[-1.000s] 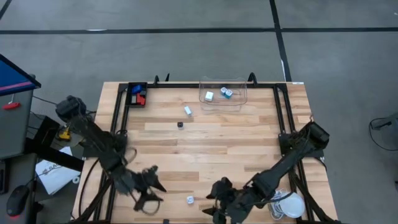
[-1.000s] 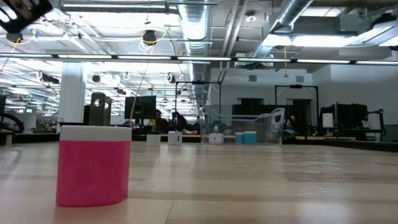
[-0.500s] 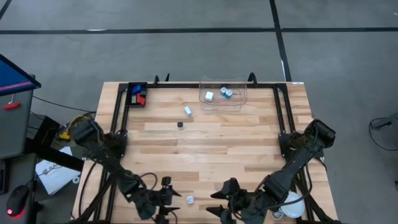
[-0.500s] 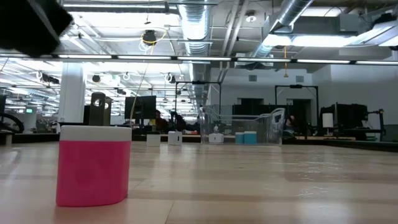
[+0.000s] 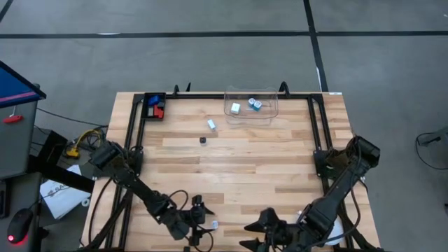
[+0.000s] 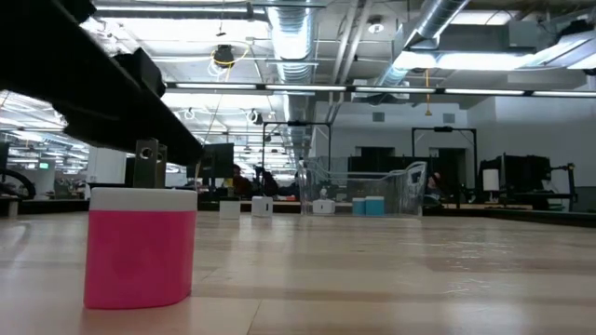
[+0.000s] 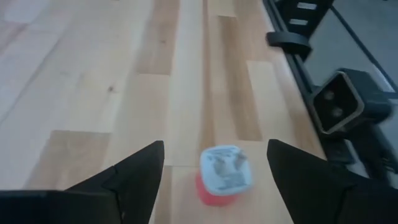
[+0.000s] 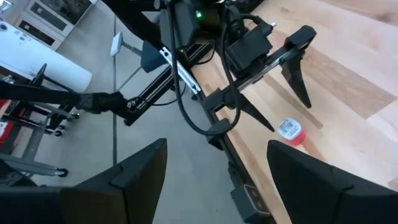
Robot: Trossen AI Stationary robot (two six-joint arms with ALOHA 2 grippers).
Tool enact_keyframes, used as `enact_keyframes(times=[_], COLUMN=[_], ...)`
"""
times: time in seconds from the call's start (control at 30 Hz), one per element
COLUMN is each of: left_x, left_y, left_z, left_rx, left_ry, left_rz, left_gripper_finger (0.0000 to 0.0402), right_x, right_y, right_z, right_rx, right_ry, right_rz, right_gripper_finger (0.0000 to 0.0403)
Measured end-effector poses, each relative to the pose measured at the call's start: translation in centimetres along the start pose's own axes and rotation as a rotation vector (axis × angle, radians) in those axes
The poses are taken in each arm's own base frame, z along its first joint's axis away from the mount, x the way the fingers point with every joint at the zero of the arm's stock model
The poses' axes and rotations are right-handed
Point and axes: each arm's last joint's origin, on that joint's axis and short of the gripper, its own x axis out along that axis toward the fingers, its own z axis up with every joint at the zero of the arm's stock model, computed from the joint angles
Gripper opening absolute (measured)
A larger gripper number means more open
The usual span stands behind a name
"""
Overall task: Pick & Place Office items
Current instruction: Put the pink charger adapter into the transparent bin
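The left arm is now sitting lower toward the near edge of the surface (image 5: 231, 161) than a second ago, and the left tool (image 5: 201, 225) has swung in beside the small pink piece with the white cap (image 5: 213, 225), which has not shifted. From the high view I am seeing that tool just beside the piece, at the near edge. In the left wrist view the left tool (image 7: 214, 163) is showing its fingers (image 7: 134, 171) spread wide apart, with the pink piece (image 7: 225, 174) lying between them on the wood, not gripped. In the low view the piece (image 6: 140, 247) is standing upright on the boards, and a dark arm is crossing the upper left of that picture.

I am holding the right tool (image 5: 260, 227) near the same edge, a little to the right of the piece, with its fingers (image 8: 140, 171) apart and nothing between them. In the right wrist view I am looking across at the left tool (image 8: 273, 93) and the pink piece (image 8: 291, 130) close beside it.

Other office items are lying well apart from both tools. A white block (image 5: 211, 124) and a tiny black piece (image 5: 203, 140) are resting on the open boards. A clear tray (image 5: 269, 112) at the far edge is holding a white piece (image 5: 235, 108) and two bluish ones (image 5: 255, 104). A black bin (image 5: 148, 97) at the far left corner is holding blue (image 5: 152, 102) and red pieces (image 5: 159, 111).
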Motion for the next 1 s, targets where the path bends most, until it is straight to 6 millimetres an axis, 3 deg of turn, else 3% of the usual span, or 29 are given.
enact_keyframes(times=[0.23,0.6,0.73,0.9,1.0], left_x=[0.0,3.0,3.7,3.8,3.6], left_y=[-0.2,1.0,1.7,2.4,3.2], left_z=[-0.1,-2.2,-2.4,-1.4,0.4], left_rx=[0.024,-0.008,-0.051,-0.070,-0.092], left_ry=[0.023,0.044,0.066,0.059,0.025], left_rz=[-0.049,-0.031,-0.033,-0.032,-0.019], left_gripper_finger=[0.0282,0.0277,0.0241,0.0135,0.0137], right_x=[-0.4,-0.3,-0.4,-0.4,-0.2], right_y=[0.0,-0.2,-0.3,-0.3,-0.4], right_z=[-0.4,-0.4,-0.5,-0.5,-0.3], right_rx=[-0.008,0.008,0.025,0.037,0.035], right_ry=[-0.009,0.002,0.004,0.004,0.001], right_rz=[-0.006,-0.026,-0.033,-0.034,-0.044], right_gripper_finger=[0.0268,0.0268,0.0268,0.0268,0.0268])
